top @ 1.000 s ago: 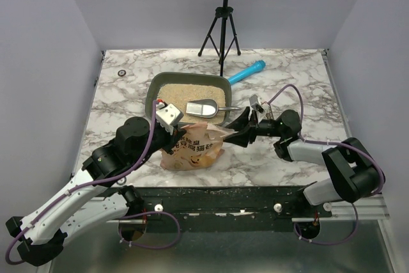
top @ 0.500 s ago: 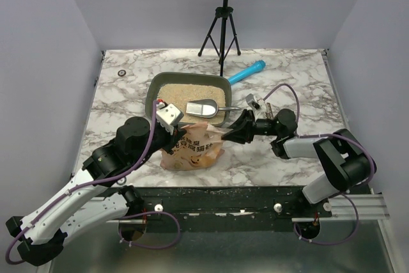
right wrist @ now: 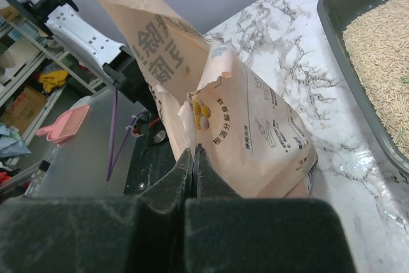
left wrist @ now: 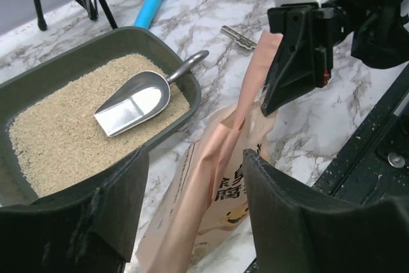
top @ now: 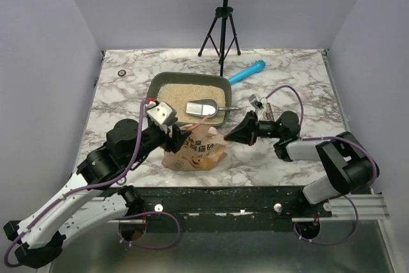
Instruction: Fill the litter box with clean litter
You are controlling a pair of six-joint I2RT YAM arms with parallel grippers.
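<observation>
The litter box sat mid-tabletop, bedded with pale litter and a metal scoop. Just in front slumped the pink bag, its top edge pinched tight in the jaws of the right gripper. The left gripper straddled it, jaws spread. Pouring cleanly would likely need a slow lift, with the bag's mouth tipped over the rim.

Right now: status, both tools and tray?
Left tool open, straddling orange-pink printed plastic bag. Right tool shut on its edge. Dark grey-green rectangular plastic tray holds pale beige litter granules; silver metal scoop lying in it.
</observation>
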